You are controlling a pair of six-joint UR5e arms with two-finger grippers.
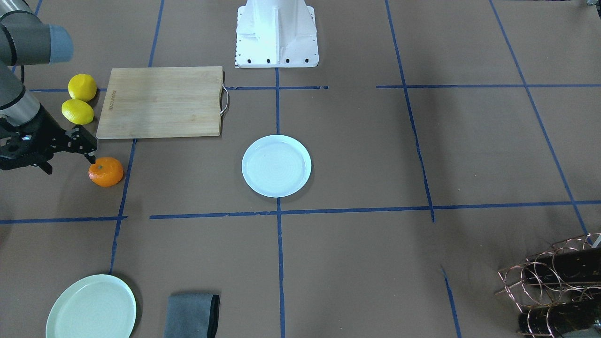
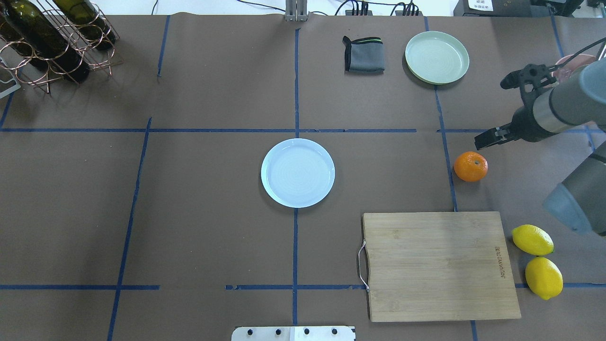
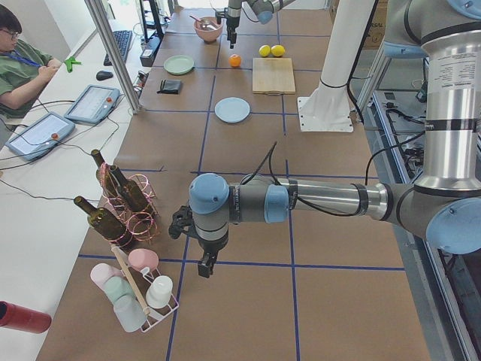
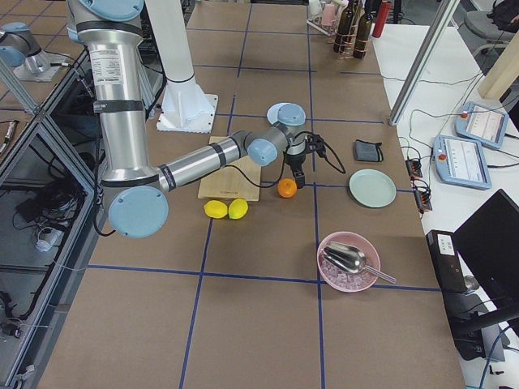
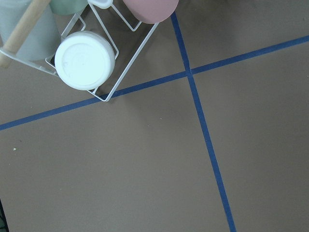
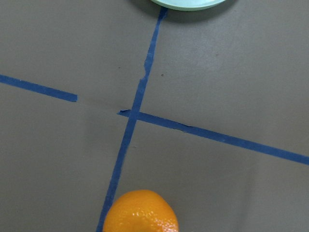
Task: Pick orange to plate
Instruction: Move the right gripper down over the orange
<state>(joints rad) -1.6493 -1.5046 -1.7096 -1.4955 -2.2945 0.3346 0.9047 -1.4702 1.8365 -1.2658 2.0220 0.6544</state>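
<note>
The orange (image 2: 470, 166) rests on the brown table by a blue tape line, to the right of the pale bluish-white plate (image 2: 298, 173), which lies empty at the table's middle. My right gripper (image 2: 499, 139) hangs just past the orange on its far right side, pointing down. It looks open, and nothing is between its fingers. In the front view that gripper (image 1: 69, 164) has one fingertip close to the orange (image 1: 106, 172). The right wrist view catches the orange (image 6: 140, 212) at its bottom edge. My left gripper (image 3: 204, 267) hovers far off near the cup rack, empty, and I cannot tell whether it is open or closed.
A wooden cutting board (image 2: 438, 265) lies near the orange, with two lemons (image 2: 532, 240) beside it. A pale green plate (image 2: 437, 57) and a grey cloth (image 2: 363, 54) sit at the far side. A bottle rack (image 2: 47, 42), a pink bowl (image 4: 349, 261) and a cup rack (image 5: 84, 60) stand at the table's ends.
</note>
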